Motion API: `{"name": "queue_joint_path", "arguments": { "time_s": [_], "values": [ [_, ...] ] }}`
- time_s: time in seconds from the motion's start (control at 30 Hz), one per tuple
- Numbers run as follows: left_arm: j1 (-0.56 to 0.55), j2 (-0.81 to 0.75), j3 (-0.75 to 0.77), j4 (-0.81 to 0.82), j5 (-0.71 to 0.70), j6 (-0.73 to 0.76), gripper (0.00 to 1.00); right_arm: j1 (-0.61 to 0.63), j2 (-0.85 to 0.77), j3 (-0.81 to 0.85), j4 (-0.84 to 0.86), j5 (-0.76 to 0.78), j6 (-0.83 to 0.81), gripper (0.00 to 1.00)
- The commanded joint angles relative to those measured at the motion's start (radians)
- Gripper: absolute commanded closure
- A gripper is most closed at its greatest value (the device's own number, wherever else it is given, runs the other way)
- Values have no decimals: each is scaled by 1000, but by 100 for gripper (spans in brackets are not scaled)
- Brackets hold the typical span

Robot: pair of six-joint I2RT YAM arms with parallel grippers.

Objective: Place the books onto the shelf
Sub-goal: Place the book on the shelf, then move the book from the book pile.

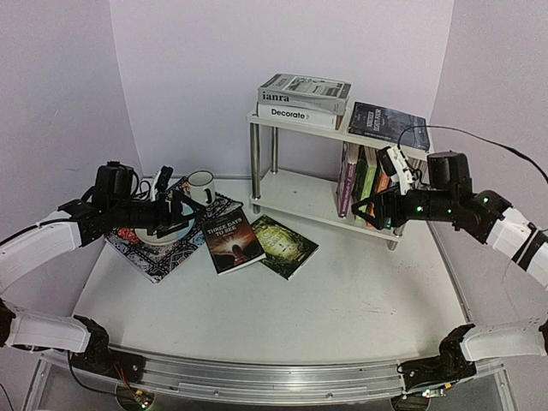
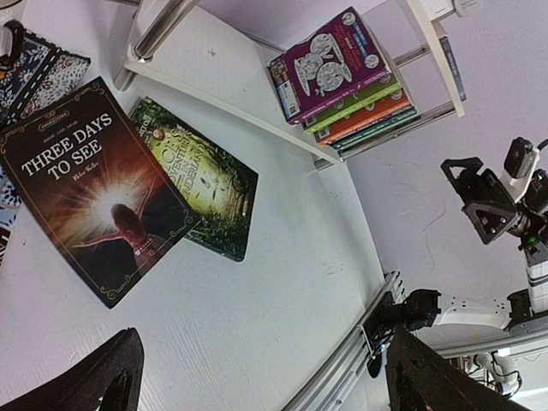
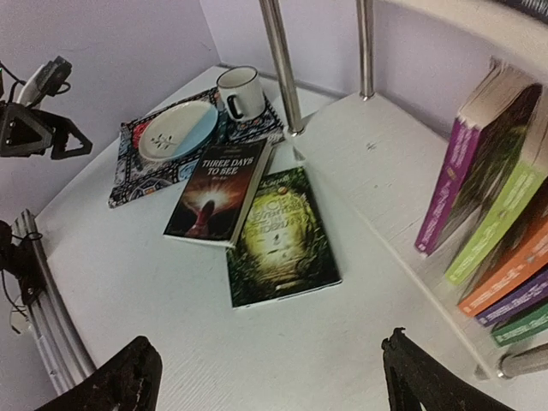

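Grippers: left gripper [image 2: 261, 338] and right gripper [image 3: 270, 338] both spread wide, empty | Books: dark book [image 1: 231, 241] and green book [image 1: 285, 246] flat on table [image 1: 342, 300] near shelf [image 1: 295, 193]; upright row [image 1: 364, 180] on lower board | Risk: thin flat covers likely slip from a pinch; inserting could topple the leaning row.

Even, soft light with a purplish cast on the walls [image 1: 188, 86], barely any shadows on the tabletop [image 1: 342, 300]. Both wrist views bend hard at the edges, kinda grainy.
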Motion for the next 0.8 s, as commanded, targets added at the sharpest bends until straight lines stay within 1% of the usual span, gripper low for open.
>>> {"name": "queue_joint_path", "arguments": {
  "time_s": [0.0, 0.13, 0.23, 0.4, 0.47, 0.53, 0.63, 0.7, 0.77],
  "values": [
    [4, -26, -44, 49, -33, -21, 0, 84, -44, -88, 130, -17, 142, 10],
    [4, -28, -97, 88, -42, -35, 0, 186, -21, -162, 190, 64, 172, 9],
    [4, -24, -129, 114, -45, -34, 0, 256, 24, -210, 257, 112, 203, 9],
    [4, -46, -195, 192, -66, -19, 0, 341, 154, -253, 391, 171, 275, 9],
    [4, -53, -218, 218, -87, -17, 0, 365, 201, -250, 430, 206, 293, 9],
    [4, -54, -239, 235, -128, -17, 0, 388, 242, -250, 481, 275, 317, 8],
    [4, -45, -266, 291, -173, -22, 0, 400, 288, -251, 541, 342, 380, 8],
    [4, -30, -284, 332, -187, -29, 0, 400, 336, -234, 547, 384, 430, 7],
    [4, 3, -294, 364, -193, -35, 0, 400, 384, -206, 542, 393, 468, 6]
  ]
}}
